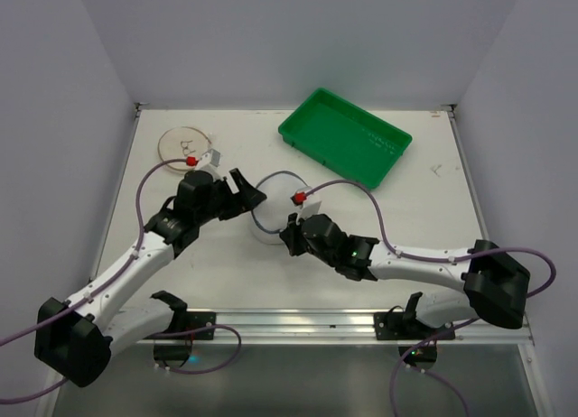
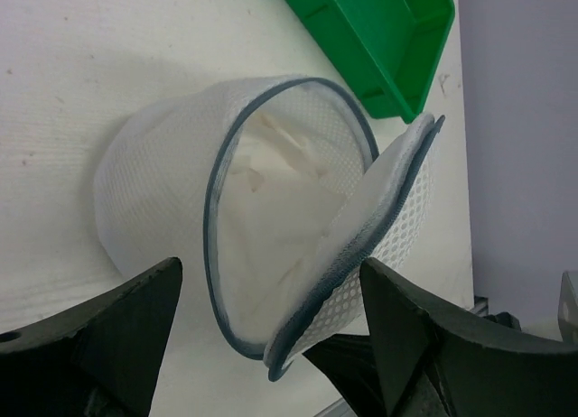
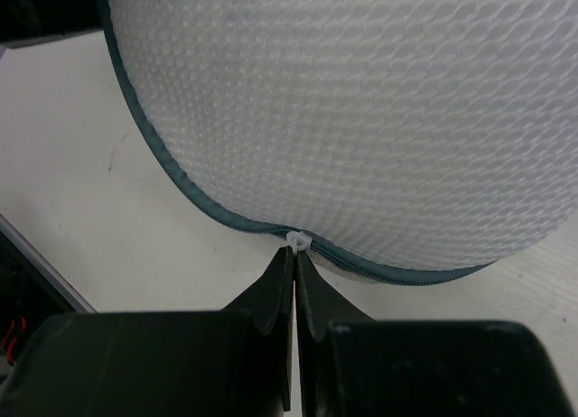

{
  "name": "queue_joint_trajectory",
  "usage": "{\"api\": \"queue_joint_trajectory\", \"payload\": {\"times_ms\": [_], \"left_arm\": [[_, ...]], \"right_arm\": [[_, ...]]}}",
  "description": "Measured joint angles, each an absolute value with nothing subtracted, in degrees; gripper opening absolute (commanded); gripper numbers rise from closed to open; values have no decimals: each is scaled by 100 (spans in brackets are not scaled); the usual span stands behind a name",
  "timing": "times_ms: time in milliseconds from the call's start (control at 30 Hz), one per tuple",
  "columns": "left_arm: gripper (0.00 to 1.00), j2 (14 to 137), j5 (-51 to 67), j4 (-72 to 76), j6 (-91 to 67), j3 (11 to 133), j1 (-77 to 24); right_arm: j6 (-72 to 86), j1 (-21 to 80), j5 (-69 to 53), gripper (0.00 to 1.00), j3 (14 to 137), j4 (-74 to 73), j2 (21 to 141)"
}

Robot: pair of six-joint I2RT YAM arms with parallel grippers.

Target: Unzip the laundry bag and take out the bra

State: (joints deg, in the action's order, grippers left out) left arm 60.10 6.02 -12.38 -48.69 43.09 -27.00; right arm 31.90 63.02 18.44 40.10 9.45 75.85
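Extraction is the step I judge to be in hand: the laundry bag (image 2: 163, 191) lies on its side near the middle of the desk (image 1: 226, 273), its two mesh halves parted along the dark zipper rim, and the bra (image 2: 271, 209) shows as crumpled white fabric inside the deeper half. My left gripper (image 2: 269, 282) hangs spread wide with nothing in it, a finger on either side of the mouth and just short of it. My right gripper (image 3: 294, 254) is closed tight, its tips at the small white zipper tab (image 3: 296, 242) on the rim, which looks pinched between them. To do this well I would have the right arm pin the rim where it is, so the mouth cannot sag shut, then send the left fingers straight in between the halves and take a thick fold of fabric, not mesh. I would pull out slowly, since a strap could catch on the zipper and drag the whole bag along. The left arm reaches diagonally from its base to the bag's left side, wrist turned to look into the opening. The right arm lies low across the desk from the right, meeting the bag's near edge.
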Motion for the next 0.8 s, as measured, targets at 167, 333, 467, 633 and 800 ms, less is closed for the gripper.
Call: {"api": "queue_joint_trajectory", "payload": {"times_ms": [167,333,467,633,800], "left_arm": [[86,5701,598,-1258,-4989,3938,-2700],[90,5778,333,-1400,-4974,3959,-2698],[100,5881,95,-1651,-4884,4158,-2700],[100,6178,-167,-2032,-4674,5011,-2700],[100,6219,-34,-2018,-4547,5511,-2696]], "right_arm": [[3247,6340,1824,0,4191,1000,7854],[3264,6390,1824,0,4252,1035,7946],[3264,6418,1826,0,4252,1044,7946],[3267,6420,1826,0,4252,1096,7946],[3258,6420,1848,0,4252,1087,7918]]}}
